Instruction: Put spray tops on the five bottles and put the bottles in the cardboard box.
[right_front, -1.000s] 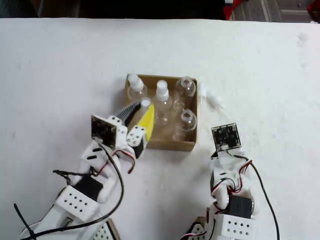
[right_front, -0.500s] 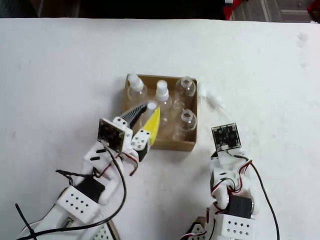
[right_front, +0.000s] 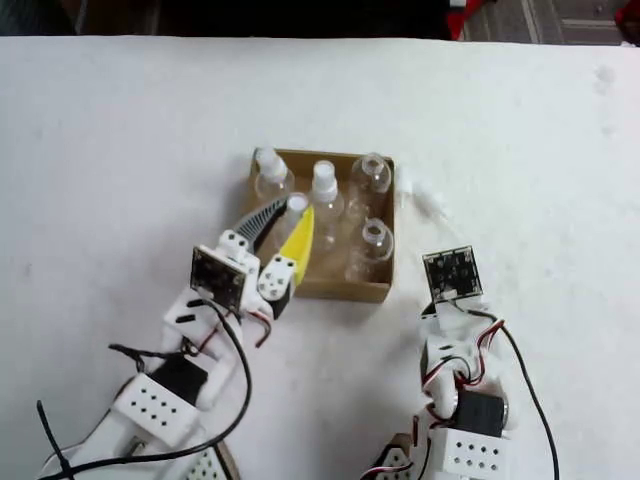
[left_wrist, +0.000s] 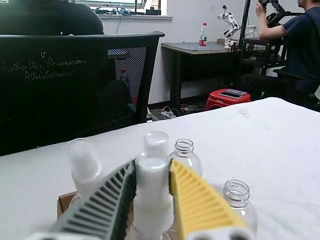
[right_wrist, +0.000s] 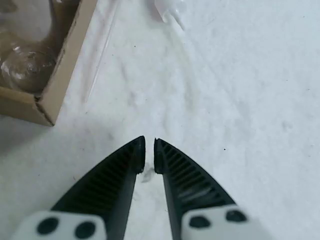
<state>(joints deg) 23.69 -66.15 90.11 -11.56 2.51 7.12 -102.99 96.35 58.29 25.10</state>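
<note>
- My left gripper (left_wrist: 152, 167) is clamped on a white spray top (left_wrist: 152, 195). The grey finger (left_wrist: 107, 202) presses one side of it and the yellow finger (left_wrist: 200, 202) the other.
- From the high view, this gripper reaches over the wall of the cardboard box (right_front: 340, 290) nearest my arms. The spray top I hold sits inside the box's outline, toward its left half.
- I cannot tell whether that top is seated on a bottle beneath it; my fingers hide what lies below.
- Two capped bottles stand upright along the far side of the box, one in the far left corner (right_front: 270, 175) and one just beside it (right_front: 325, 188).
- Two open-necked bottles stand along the right side of the box, one at the far corner (right_front: 372, 172) and one nearer my arms (right_front: 372, 240).
- A loose spray top (right_front: 420, 197) lies on its side on the white table (right_front: 120, 130), just outside the far right corner of the box.
- My right gripper (right_wrist: 149, 150) is drawn narrow, with only a slit between its fingertips and nothing in it.
- It hangs over bare table near the right corner of the box closest to my arms, apart from the cardboard.
</note>
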